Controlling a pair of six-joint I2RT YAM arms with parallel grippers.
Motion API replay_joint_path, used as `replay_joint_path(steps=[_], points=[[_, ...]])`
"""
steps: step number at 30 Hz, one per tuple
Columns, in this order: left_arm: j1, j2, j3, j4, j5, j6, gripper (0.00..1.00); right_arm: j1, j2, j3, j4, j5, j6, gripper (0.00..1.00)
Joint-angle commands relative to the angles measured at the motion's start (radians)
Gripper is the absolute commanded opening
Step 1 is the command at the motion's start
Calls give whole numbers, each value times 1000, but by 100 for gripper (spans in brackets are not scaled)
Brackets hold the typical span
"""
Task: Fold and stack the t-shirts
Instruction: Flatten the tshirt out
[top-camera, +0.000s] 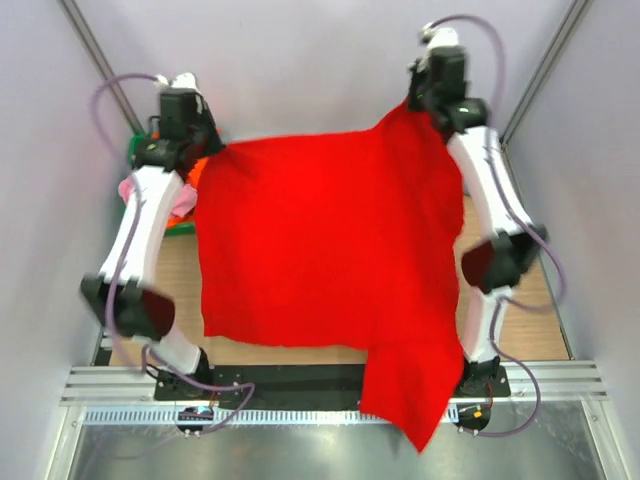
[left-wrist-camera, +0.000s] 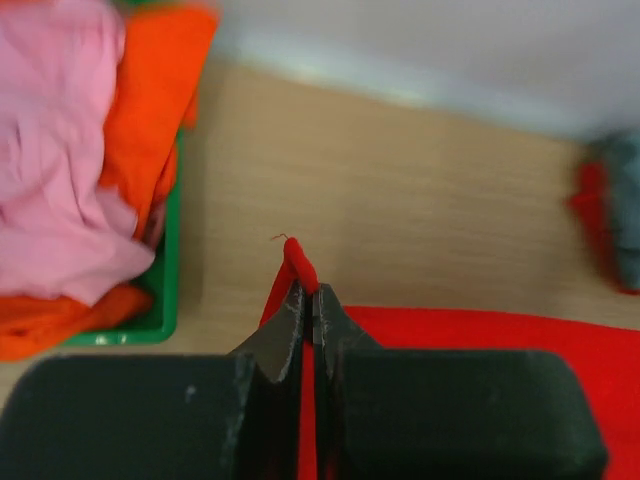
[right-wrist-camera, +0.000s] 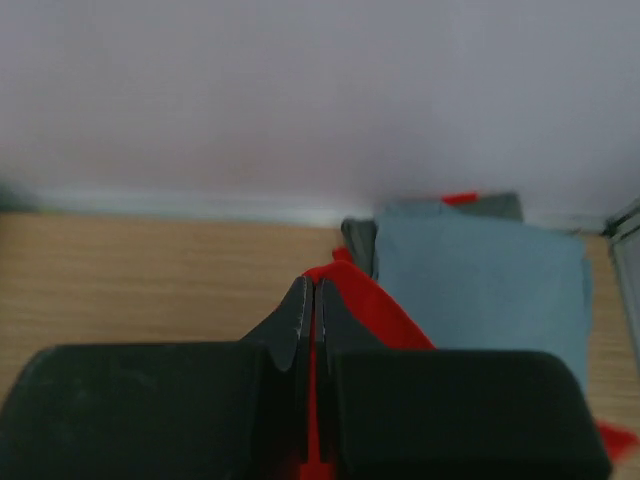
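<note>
Two sets of jaws pinch the far corners of a red t-shirt (top-camera: 320, 240), spread unfolded over the counter (left-wrist-camera: 400, 200). A grey-blue shirt (right-wrist-camera: 480, 270) looks folded; a pink shirt (left-wrist-camera: 60, 180) and an orange shirt (left-wrist-camera: 150, 90) wait in a green bin (left-wrist-camera: 165, 290).

The gripper (right-wrist-camera: 312, 300) filled the bottom of the frame, its two black jaws pressed together at lower centre. A fold of the red shirt (right-wrist-camera: 375, 305) was pinched between them, rising just past the tips and spreading to the right. Behind it, at centre right, lay a folded grey-blue shirt (right-wrist-camera: 490, 280) with a darker grey edge along its left and top and a speck of red at its far edge. The wooden table (right-wrist-camera: 130, 280) crossed the left middle. A pale wall (right-wrist-camera: 300, 90) took the upper half.
</note>
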Motion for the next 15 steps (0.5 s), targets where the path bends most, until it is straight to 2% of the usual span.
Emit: replay_joint_path(steps=[1, 2, 3, 4, 5, 6, 8, 10, 11, 12, 13, 15], points=[[94, 174, -137, 39, -73, -60, 0, 6, 205, 5, 3, -54, -46, 4], [108, 226, -142, 50, -59, -68, 5, 9, 270, 42, -8, -67, -49, 7], [135, 298, -112, 43, -14, -76, 16, 12, 412, 144, -30, -74, -49, 34], [143, 423, -72, -13, 45, -85, 32, 17, 479, 215, -60, -76, -46, 55], [153, 496, 42, -64, 76, -94, 55, 20, 539, 286, -124, -71, -42, 66], [151, 544, 94, -134, 93, -99, 63, 23, 618, 384, -149, -61, -30, 75], [140, 581, 142, -143, 108, -103, 73, 26, 611, 388, -158, -48, 0, 77], [114, 516, 134, -128, 78, -94, 80, 29, 469, 203, -95, -53, 4, 78], [104, 491, 130, -120, 71, -93, 82, 29, 409, 123, -12, -51, 7, 80], [99, 463, 131, -118, 73, -93, 83, 29, 354, -8, 27, -48, 10, 87], [96, 437, 134, -123, 77, -94, 84, 29, 249, -55, 52, -47, 12, 89], [84, 362, 136, -158, 76, -94, 84, 29, 171, -126, 69, -44, 27, 91]])
